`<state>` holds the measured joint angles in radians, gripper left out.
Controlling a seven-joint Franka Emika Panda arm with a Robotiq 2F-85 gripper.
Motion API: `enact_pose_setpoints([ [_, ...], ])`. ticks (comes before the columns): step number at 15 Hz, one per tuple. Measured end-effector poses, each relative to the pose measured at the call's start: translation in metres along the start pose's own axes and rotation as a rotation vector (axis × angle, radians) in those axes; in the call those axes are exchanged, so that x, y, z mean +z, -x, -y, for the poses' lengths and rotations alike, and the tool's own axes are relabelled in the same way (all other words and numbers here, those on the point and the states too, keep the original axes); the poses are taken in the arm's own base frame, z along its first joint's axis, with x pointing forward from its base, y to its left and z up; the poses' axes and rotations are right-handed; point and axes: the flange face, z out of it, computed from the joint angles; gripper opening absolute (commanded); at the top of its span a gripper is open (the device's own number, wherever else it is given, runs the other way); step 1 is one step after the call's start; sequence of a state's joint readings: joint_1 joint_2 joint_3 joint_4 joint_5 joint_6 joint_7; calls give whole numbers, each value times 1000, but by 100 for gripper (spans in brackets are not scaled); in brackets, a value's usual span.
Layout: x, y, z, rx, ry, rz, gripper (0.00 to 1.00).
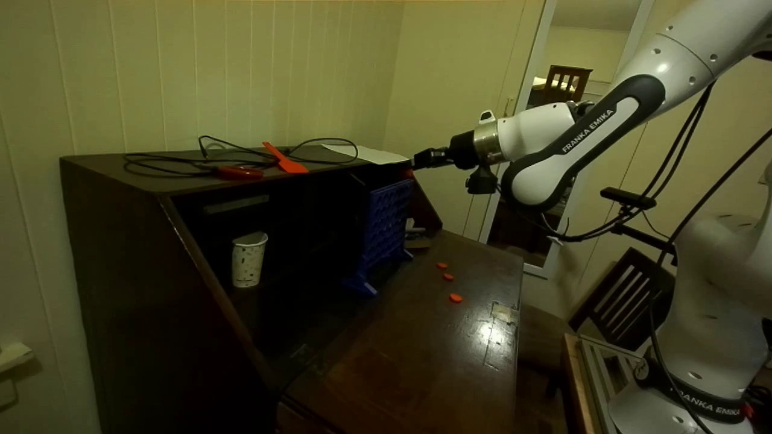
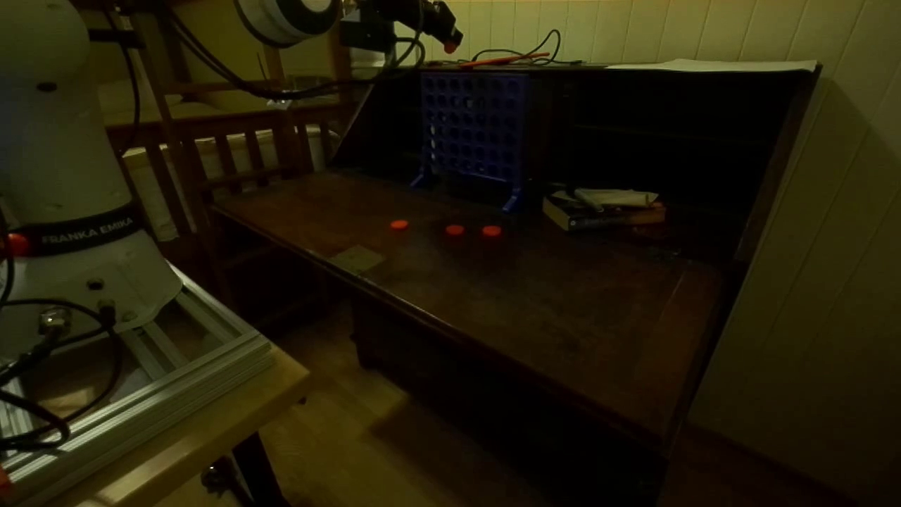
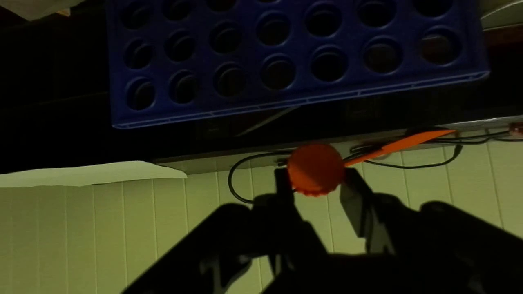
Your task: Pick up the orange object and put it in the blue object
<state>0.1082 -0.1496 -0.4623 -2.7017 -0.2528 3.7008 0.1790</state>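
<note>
Behind the desk's front edge lay three discs, probably spares. Farther back, the gripper pinched the orange disc by opposite sides, likely freeing its leading rim; beyond it in the wrist view, the blue rack stood by the back edge, upright, presumably for filling.

Dim, yellowish room with a sharp glare

In an exterior view, dull yellow light covers the wall, and a white glare sits on the table. In an exterior view, gloom is heavy, with shadow on the floor by the table. The shelves fade nearly to black. In the wrist view, the claw is a blurred, dark silhouette.
</note>
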Motion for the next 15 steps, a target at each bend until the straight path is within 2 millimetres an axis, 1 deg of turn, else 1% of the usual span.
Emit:
enact_pose_setpoints([
  [6,8,5,-9,8,-40,-50,10],
  [15,36,7,-11,2,-66,-66,10],
])
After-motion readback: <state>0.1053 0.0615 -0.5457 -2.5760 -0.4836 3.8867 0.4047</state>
